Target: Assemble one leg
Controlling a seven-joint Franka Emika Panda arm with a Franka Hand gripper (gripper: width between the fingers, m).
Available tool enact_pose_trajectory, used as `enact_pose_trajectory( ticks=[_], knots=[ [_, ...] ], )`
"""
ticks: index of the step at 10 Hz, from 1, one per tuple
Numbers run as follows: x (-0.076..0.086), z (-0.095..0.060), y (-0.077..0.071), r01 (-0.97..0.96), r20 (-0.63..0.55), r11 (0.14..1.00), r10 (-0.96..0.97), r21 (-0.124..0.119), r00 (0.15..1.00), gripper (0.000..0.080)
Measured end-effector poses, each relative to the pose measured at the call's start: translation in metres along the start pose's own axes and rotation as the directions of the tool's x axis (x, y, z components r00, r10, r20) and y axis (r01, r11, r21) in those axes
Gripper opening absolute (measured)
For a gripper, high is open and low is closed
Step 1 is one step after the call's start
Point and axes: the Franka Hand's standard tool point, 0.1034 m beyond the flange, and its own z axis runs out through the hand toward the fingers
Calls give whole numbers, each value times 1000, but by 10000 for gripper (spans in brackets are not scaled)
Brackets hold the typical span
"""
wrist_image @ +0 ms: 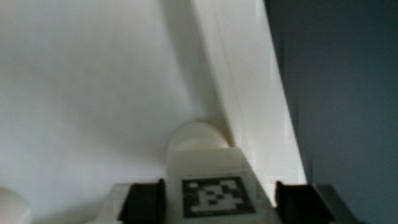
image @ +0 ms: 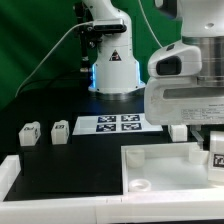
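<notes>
In the wrist view my gripper [wrist_image: 215, 206] is shut on a leg [wrist_image: 210, 160], a white peg with a black-and-white tag facing the camera. A dark finger [wrist_image: 146, 202] shows on each side of it. The leg stands in a corner socket of the large white slab [wrist_image: 89, 100], close to its raised edge. In the exterior view the gripper [image: 214, 150] is at the far right above the slab [image: 150, 165], and the held leg [image: 217, 153] shows only partly. Two more legs [image: 28, 132] [image: 60, 130] stand on the black table at the exterior view's left. A third [image: 177, 130] stands beside the gripper.
The marker board [image: 110, 123] lies flat behind the slab. The arm's base [image: 112, 70] stands at the back with a cable running off to the exterior view's left. The slab has round corner sockets [image: 137, 155]. Dark table [wrist_image: 347, 80] lies beyond the slab's edge.
</notes>
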Motion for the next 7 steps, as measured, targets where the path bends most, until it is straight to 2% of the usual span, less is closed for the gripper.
enact_pose_trajectory(
  ticks=[3,4,7],
  knots=[
    [0,1,-2,-269,11,963,269,12,963,294],
    [1,2,-4,-424,21,905,424,24,906,294],
    [5,3,-7,-751,35,651,753,105,657,294]
  ],
)
